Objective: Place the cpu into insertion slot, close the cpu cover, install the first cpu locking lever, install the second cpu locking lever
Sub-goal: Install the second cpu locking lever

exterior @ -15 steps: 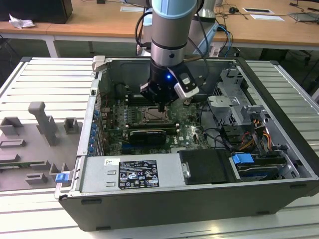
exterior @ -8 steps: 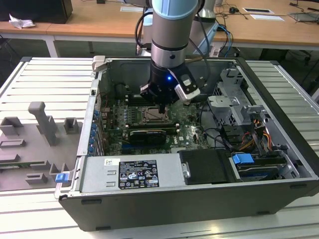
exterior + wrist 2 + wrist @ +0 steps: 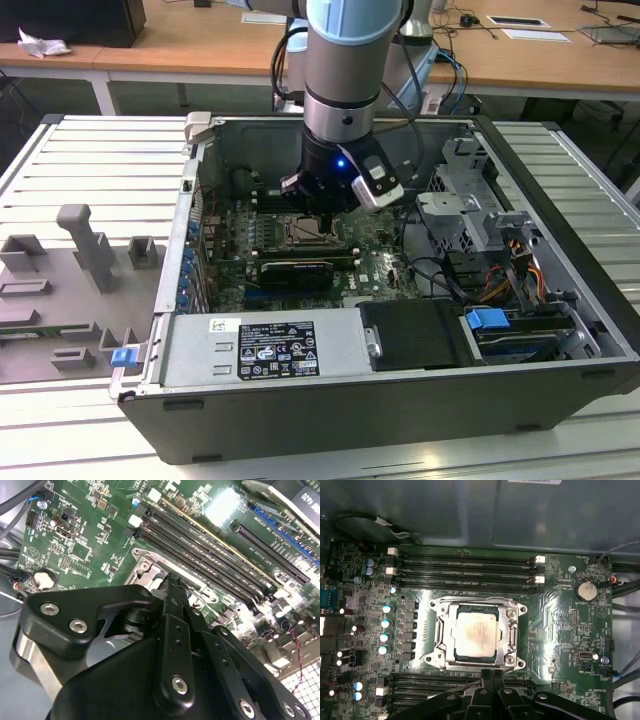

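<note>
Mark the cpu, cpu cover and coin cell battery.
cpu (image 3: 475, 635), first wrist view, centre of its metal face.
cpu cover (image 3: 509, 632), first wrist view, side bar of the frame.
coin cell battery (image 3: 585, 590), first wrist view, top face.

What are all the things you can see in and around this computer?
cpu: one, silvery-beige, sitting in the insertion slot.
cpu cover: one, shiny metal, lying flat around the cpu.
circuit board: one, green, inside the computer case.
memory slots: several, long and black, on two sides of the slot.
coin battery: one, silver, on the board.
wooden desks: light brown, behind the case.
gripper: one, black, at the slot's edge.
</note>
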Tool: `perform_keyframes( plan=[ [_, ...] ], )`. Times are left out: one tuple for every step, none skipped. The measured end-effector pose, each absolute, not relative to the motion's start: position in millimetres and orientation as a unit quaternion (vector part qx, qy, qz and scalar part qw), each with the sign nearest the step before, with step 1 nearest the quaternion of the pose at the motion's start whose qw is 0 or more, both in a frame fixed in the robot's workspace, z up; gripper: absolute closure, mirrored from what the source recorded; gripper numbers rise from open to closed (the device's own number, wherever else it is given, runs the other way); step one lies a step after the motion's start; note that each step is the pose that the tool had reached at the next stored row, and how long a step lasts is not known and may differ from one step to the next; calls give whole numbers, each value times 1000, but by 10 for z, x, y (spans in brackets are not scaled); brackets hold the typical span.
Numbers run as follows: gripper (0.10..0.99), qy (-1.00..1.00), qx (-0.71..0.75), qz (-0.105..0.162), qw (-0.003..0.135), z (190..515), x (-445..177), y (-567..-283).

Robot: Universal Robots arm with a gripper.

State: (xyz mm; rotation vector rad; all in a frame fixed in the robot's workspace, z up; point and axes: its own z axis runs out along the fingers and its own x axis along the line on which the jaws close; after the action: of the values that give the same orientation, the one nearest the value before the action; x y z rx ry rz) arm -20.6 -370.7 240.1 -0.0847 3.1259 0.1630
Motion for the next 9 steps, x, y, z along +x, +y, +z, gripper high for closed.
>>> perform_keyframes(
  plan=[
    [980,998,-27,52,4,2401,-204,-3712],
    [980,998,-27,52,3,2401,-203,-3716],
    [980,998,-27,53,2,2400,-202,-3717],
    [980,998,-27,53,2,2400,-201,-3719],
    [980,998,-27,53,0,2401,-198,-3728],
    [980,998,-27,53,-2,2401,-196,-3740],
    [980,998,-27,53,-2,2401,-195,-3745],
    [980,998,-27,53,-3,2400,-195,-3750],
    [980,998,-27,53,-3,2401,-195,-3761]
  ],
)
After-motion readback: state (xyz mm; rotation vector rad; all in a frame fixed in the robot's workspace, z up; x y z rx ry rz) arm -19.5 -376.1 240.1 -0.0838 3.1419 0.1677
